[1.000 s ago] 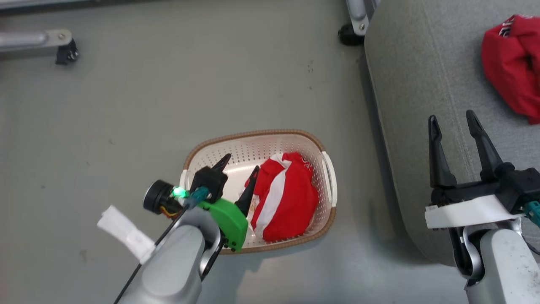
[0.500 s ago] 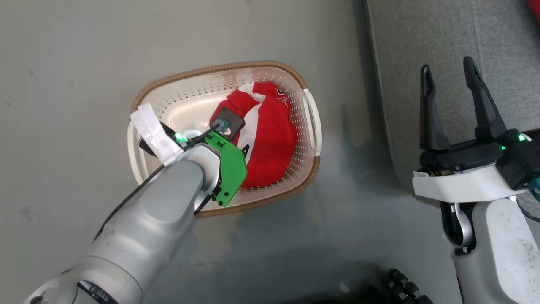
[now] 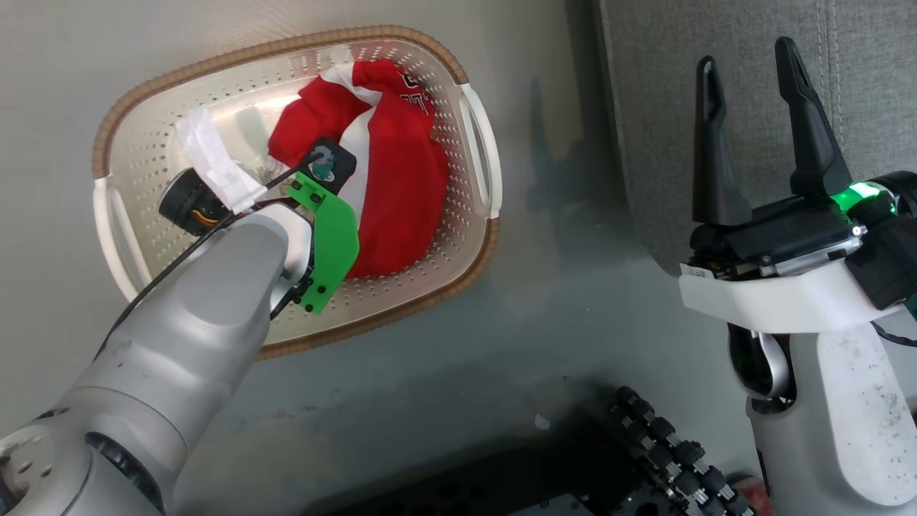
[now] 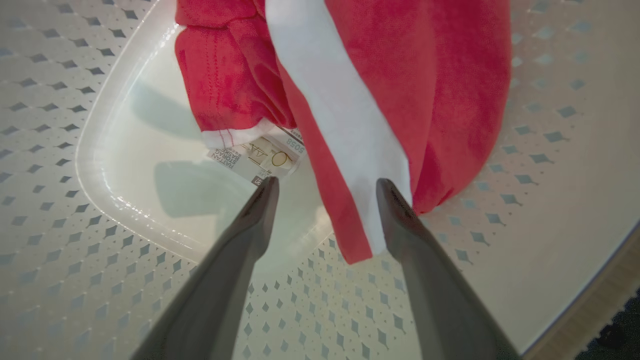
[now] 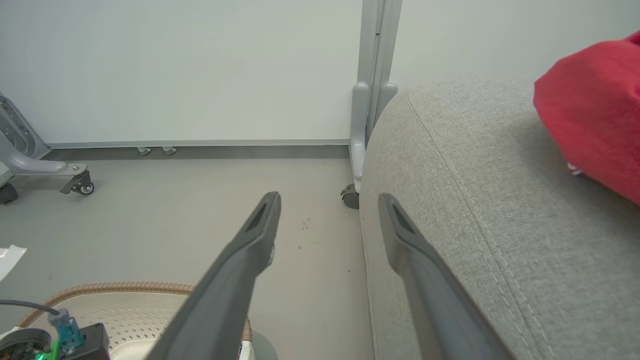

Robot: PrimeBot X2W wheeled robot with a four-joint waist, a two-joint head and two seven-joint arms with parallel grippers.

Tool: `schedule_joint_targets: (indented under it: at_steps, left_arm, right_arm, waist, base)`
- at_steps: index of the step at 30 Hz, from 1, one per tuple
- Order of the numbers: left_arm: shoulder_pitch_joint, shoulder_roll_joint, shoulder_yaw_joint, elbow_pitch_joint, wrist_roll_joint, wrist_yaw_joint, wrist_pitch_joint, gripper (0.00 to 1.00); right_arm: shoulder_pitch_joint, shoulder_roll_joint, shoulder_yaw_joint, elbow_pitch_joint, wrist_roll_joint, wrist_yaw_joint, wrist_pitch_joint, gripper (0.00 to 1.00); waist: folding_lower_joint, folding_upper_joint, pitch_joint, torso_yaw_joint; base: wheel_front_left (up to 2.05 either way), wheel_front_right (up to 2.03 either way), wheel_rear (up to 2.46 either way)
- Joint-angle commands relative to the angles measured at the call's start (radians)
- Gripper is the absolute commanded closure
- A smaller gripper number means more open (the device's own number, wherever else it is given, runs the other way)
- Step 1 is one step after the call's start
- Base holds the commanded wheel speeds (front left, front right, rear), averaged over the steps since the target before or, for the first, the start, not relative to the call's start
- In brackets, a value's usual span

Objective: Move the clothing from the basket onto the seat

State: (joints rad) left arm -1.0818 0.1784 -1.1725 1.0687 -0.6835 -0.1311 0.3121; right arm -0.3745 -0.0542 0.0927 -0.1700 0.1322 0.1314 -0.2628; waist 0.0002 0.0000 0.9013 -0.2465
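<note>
Left wrist view: a crumpled red garment with a broad white stripe is seen lying inside the basket, on its pale floor and against its perforated wall. A paper label is partly covered by the garment's hem on the basket's bottom.

The left claw is lowered inside the basket with its fingers spread wide and nothing gripped. One tip is placed just beside the label, the other at the lower edge of the white stripe. Contact with the cloth seems likely there but cannot be confirmed from this angle. From the head view, the garment is found in the half of the basket nearer the seat, with the left arm reaching in over the opposite half.

The basket is set on the grey floor. The seat is located to the robot's right of the basket, a strip of floor between them. The right claw is held wide and empty, well apart from the basket, over the seat's near edge. A second red garment is seen resting on the seat, far from the basket.
</note>
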Motion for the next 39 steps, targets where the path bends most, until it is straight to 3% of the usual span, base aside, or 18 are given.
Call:
schedule_joint_targets:
  at_steps: [1, 18, 19, 20, 30, 39]
  left_arm:
    - [-0.024, 0.017, -0.011, 0.006, -0.013, 0.002, 0.011, 0.00]
    - [-0.040, 0.043, -0.072, -0.027, -0.188, 0.002, 0.092, 0.02]
    - [-0.042, 0.046, -0.074, -0.034, -0.194, 0.002, 0.092, 0.55]
    - [-0.043, 0.049, -0.078, -0.044, -0.199, 0.002, 0.085, 1.00]
    - [-0.015, 0.030, -0.100, -0.062, -0.194, 0.002, -0.087, 1.00]
    - [0.074, -0.032, -0.102, -0.045, -0.224, 0.002, -0.311, 1.00]
  right_arm:
    - [-0.012, 0.001, 0.007, -0.008, 0.009, -0.001, -0.003, 0.00]
    - [-0.021, 0.003, 0.023, -0.014, 0.045, -0.001, -0.003, 0.00]
    - [-0.023, 0.003, 0.024, -0.013, 0.045, -0.001, -0.003, 0.00]
    - [-0.025, 0.003, 0.025, -0.013, 0.044, -0.001, -0.003, 0.00]
    - [-0.003, 0.003, 0.015, 0.005, 0.020, -0.001, -0.003, 0.00]
    - [0.050, -0.009, 0.012, 0.037, -0.021, -0.001, -0.003, 0.00]
  waist:
    - [-0.0002, 0.0000, 0.048, -0.047]
    - [-0.0002, 0.0000, 0.079, -0.076]
    - [-0.0002, 0.0000, 0.079, -0.076]
    - [-0.0002, 0.0000, 0.078, -0.076]
    - [-0.0002, 0.0000, -0.009, -0.042]
    - [-0.0002, 0.0000, -0.230, 0.042]
  base:
    - [0.00, 0.00, 0.00]
    - [0.00, 0.00, 0.00]
    - [0.00, 0.00, 0.00]
    - [0.00, 0.00, 0.00]
    - [0.00, 0.00, 0.00]
    - [0.00, 0.00, 0.00]
